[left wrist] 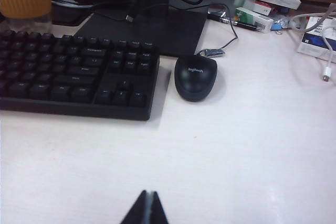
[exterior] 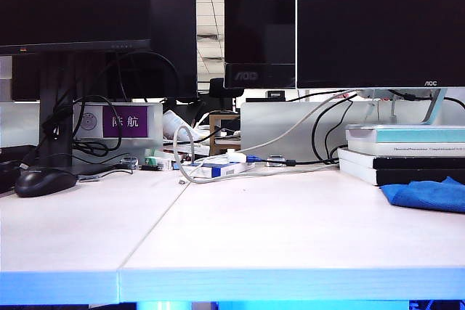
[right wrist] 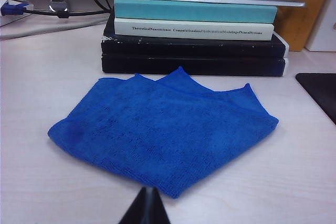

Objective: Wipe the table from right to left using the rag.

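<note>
The rag [right wrist: 165, 135] is a bright-blue folded cloth lying flat on the white table [right wrist: 47, 77], in front of a stack of books. In the exterior view the rag [exterior: 429, 195] lies at the far right of the table [exterior: 290, 230]. My right gripper [right wrist: 148, 190] is shut, its black tips just short of the rag's near corner, holding nothing. Over bare table on the other side, my left gripper [left wrist: 149, 193] is shut too and empty, well short of a keyboard and mouse. Neither gripper shows in the exterior view.
A book stack [right wrist: 194, 30] with a monitor foot on top stands behind the rag. A black keyboard [left wrist: 73, 72], mouse [left wrist: 195, 76] and monitor base [left wrist: 152, 30] sit ahead of the left gripper. Cables and small boxes [exterior: 221, 168] crowd the table's back; monitors stand behind.
</note>
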You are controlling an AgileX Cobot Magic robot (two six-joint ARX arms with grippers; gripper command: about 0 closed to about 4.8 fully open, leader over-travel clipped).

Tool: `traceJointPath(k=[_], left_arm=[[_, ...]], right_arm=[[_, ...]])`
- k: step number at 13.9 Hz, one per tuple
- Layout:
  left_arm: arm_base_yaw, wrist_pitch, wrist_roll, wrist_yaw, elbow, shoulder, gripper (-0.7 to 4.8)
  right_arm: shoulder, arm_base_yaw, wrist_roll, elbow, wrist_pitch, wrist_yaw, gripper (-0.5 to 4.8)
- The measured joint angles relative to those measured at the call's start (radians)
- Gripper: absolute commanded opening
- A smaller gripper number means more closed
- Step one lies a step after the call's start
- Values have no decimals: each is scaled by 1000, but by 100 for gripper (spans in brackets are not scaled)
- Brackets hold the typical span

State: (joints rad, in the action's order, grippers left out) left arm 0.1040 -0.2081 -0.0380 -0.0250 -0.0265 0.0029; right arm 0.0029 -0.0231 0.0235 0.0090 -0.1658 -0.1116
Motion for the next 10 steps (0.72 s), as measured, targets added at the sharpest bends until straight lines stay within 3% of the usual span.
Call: traceJointPath(k=[4,7,9,10], left_arm=[[-8,4,-4,-36,1,0,-5],[-92,7,-4,-40,2,0,-5],[-148,72,-36,-43,-28,0,-5],[-147,81,-80,-35,-112,0,-5]], right_arm=[[0,0,0,0,0,0,-6],[0,0,0,0,0,0,-6],[0,0,-89,13,12,0,-6],[0,0,-177,74,22,-1,-6]])
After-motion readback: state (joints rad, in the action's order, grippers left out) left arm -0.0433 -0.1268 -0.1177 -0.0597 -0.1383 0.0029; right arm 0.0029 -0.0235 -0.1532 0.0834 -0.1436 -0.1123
